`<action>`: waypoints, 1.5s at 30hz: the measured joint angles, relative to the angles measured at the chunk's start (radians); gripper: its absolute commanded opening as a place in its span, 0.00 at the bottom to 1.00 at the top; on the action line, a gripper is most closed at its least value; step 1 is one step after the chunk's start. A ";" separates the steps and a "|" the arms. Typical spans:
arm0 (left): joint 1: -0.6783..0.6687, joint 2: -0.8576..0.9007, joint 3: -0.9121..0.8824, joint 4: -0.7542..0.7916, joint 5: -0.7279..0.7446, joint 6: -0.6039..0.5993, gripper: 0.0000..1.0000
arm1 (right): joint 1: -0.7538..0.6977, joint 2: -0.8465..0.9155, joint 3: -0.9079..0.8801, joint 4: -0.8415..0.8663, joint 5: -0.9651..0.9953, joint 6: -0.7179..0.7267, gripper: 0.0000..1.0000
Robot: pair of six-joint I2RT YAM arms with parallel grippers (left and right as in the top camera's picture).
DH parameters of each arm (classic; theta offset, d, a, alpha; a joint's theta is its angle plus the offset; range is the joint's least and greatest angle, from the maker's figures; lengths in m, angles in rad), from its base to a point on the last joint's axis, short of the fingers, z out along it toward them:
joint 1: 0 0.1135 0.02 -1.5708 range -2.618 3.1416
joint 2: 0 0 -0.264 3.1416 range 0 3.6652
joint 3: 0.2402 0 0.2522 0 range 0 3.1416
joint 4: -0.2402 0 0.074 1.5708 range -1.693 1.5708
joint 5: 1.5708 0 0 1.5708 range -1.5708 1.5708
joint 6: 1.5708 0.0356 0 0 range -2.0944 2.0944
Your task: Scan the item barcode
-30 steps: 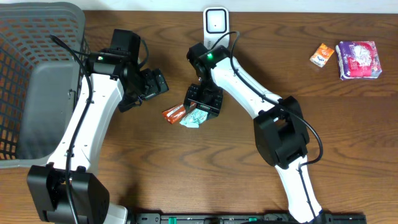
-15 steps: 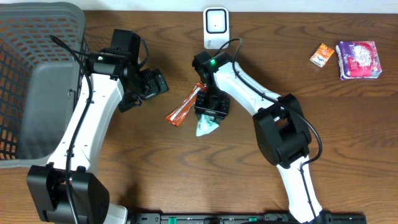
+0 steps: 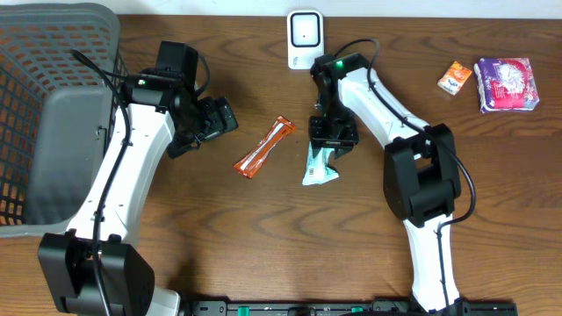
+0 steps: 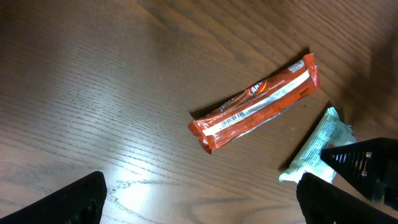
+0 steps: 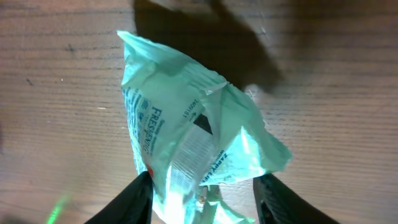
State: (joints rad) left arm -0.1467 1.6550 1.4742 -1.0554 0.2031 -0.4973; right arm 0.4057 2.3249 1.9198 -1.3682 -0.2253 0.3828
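Built as two arms, the left arm (image 3: 123, 167) and right arm (image 3: 376, 95), from glossy white shells joined by boxy black housings. Trails thin black cables (image 3: 114, 92) along each. Glows with a small green light (image 3: 337, 63). Ends in matte black fingers (image 4: 78, 199).

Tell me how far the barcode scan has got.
Done: the right tool is closed on the pale green plastic packet, apart from the orange foil bar wrapper lying on the wooden table.
In hand: the packet hangs short of the white scanner, not yet presented to it.
Left: showing its barcode to the scanner.
The left tool is open and empty.
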 measured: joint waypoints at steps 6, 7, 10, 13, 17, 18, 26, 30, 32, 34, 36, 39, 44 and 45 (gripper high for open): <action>0.000 0.000 0.000 0.000 0.000 0.000 0.98 | 0.018 0.000 -0.003 0.011 0.000 -0.015 0.24; 0.000 0.000 0.000 0.000 0.000 0.000 0.98 | 0.023 0.000 -0.006 0.020 0.000 -0.018 0.14; 0.000 0.000 0.000 0.000 0.000 0.000 0.98 | 0.037 -0.001 -0.010 0.032 0.000 -0.019 0.01; 0.000 0.000 0.000 0.000 0.000 0.000 0.98 | 0.044 -0.003 -0.010 0.029 0.028 -0.011 0.01; 0.000 0.000 0.000 0.000 0.000 0.000 0.98 | 0.051 -0.005 0.005 -0.053 0.185 0.012 0.01; 0.000 0.000 0.000 0.000 0.000 0.000 0.98 | 0.051 -0.005 0.016 -0.090 0.241 0.027 0.01; 0.000 0.000 0.000 0.000 0.000 0.000 0.98 | 0.054 -0.010 0.133 -0.229 0.738 0.207 0.01; 0.000 0.000 0.000 0.000 0.000 0.000 0.98 | 0.058 -0.010 0.076 -0.125 0.888 0.271 0.01; 0.000 0.000 0.000 0.000 0.000 0.000 0.98 | 0.058 -0.010 0.014 -0.061 0.929 0.289 0.02; 0.000 0.000 0.000 0.000 0.000 0.000 0.98 | 0.060 -0.010 -0.049 -0.014 0.948 0.300 0.11; 0.000 0.000 0.000 0.000 0.000 0.000 0.98 | 0.065 -0.010 -0.095 0.011 0.948 0.312 0.17; 0.000 0.000 0.000 0.000 0.000 0.000 0.98 | 0.082 -0.010 -0.119 0.045 0.912 0.314 0.18; 0.000 0.000 0.000 0.000 0.000 0.000 0.98 | 0.110 -0.010 -0.119 0.092 0.763 0.317 0.23; 0.000 0.000 0.000 0.000 0.000 0.000 0.98 | 0.116 -0.010 -0.119 0.098 0.734 0.316 0.23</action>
State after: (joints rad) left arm -0.1467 1.6550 1.4742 -1.0554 0.2031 -0.4973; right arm 0.5217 2.3150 1.8004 -1.2705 0.5083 0.6991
